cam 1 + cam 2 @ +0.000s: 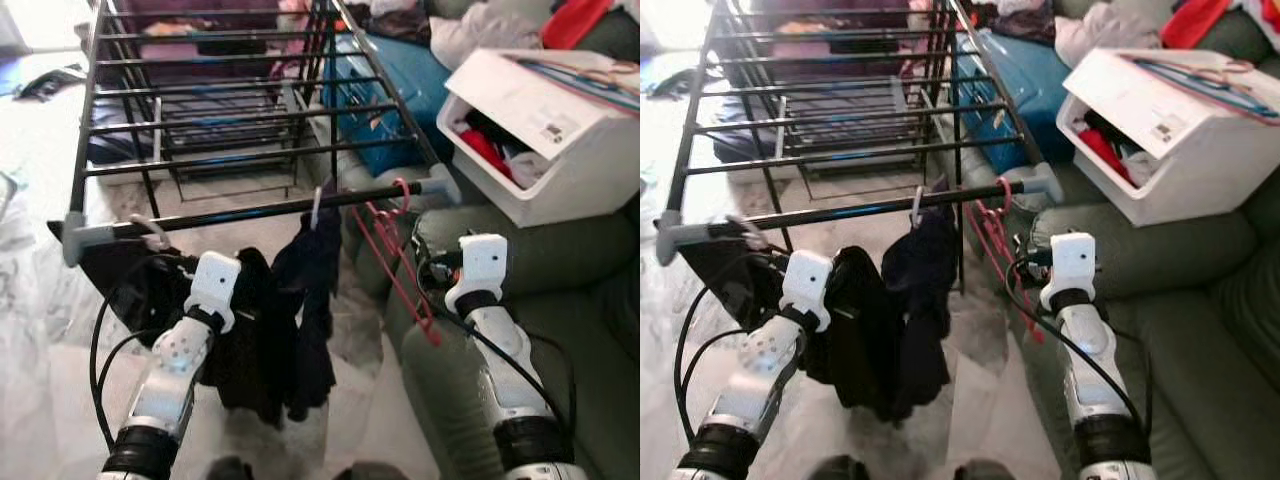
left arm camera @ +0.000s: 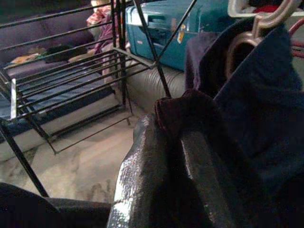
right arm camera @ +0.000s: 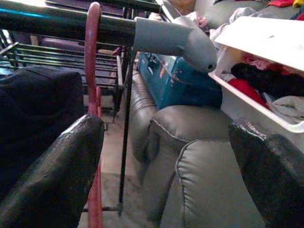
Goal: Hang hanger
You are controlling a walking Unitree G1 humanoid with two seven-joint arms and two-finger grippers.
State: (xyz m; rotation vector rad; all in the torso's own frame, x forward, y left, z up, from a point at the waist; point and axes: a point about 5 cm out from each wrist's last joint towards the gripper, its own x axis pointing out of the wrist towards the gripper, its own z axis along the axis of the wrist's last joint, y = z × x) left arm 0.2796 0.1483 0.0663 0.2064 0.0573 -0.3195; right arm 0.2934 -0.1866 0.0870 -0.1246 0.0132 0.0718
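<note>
A black metal drying rack [image 1: 230, 110] stands ahead, its rails running left to right and stepping away into the distance. Its nearest rail [image 1: 250, 213] ends in grey plastic caps at both sides.

A red hanger [image 1: 395, 250] hangs by its hook over the right part of this near rail, just inside the right grey cap [image 3: 175, 40]. Its empty frame slants down towards the near right, beside the arm of a grey-green leather sofa [image 1: 560, 280].

The right gripper [image 3: 161, 166] sits just near of that hanger, below the rail. Its two black fingers [image 3: 52, 175] are spread wide apart and grasp nothing; the hanger's red hook and stem pass just beside the left finger, though contact cannot be judged.

To the left, a dark navy garment [image 1: 310, 300] hangs from a pale hanger [image 1: 316, 208] at the middle of the same rail. More black clothing [image 1: 130, 285] hangs at the rail's left end.

The left gripper [image 2: 175, 156] reaches into this dark clothing. Its fingers are pressed close together with a fold of dark fabric pinched between them.

On the sofa, far right, a white storage box [image 1: 545, 130] lies tilted with clothes spilling inside. A teal suitcase [image 1: 385, 85] stands behind the rack. The floor is pale marble-patterned tile [image 1: 40, 330].
</note>
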